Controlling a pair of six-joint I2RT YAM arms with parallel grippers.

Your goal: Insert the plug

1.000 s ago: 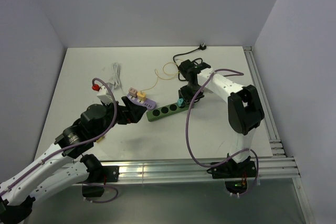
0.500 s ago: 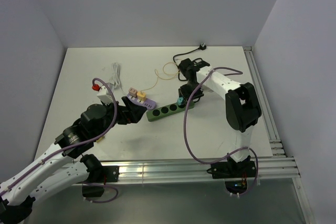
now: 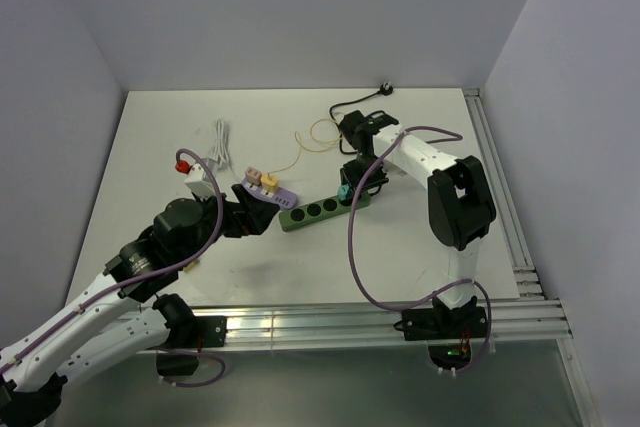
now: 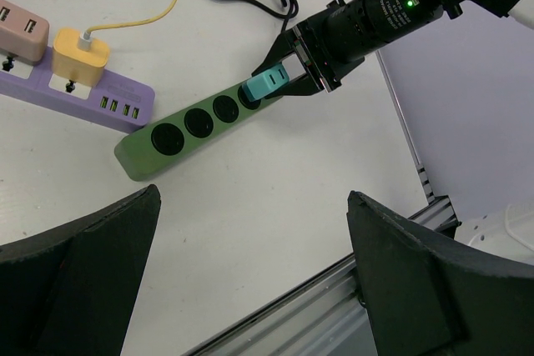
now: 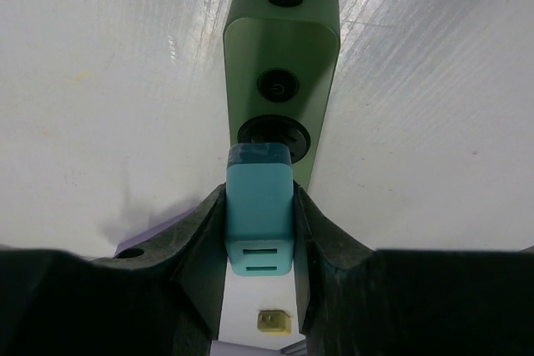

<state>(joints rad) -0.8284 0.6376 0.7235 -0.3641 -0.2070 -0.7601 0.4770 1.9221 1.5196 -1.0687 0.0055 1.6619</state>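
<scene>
**A:** Progress on the teal plug [image 5: 259,206]?

**B:** Partly there, I judge. Your right gripper [image 5: 259,231] clamps it, nose at the green power strip [image 5: 284,47] socket [image 5: 250,132] beside the switch [image 5: 275,87], not yet seated. You have the final push left. Your left gripper [image 4: 254,239] hangs spread, empty.

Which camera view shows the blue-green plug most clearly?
The right wrist view: the plug fills the centre, gripped by the right tool, its tip at a socket of the green power strip. The left wrist view shows it smaller, from the side; the top view shows only a small spot.
</scene>
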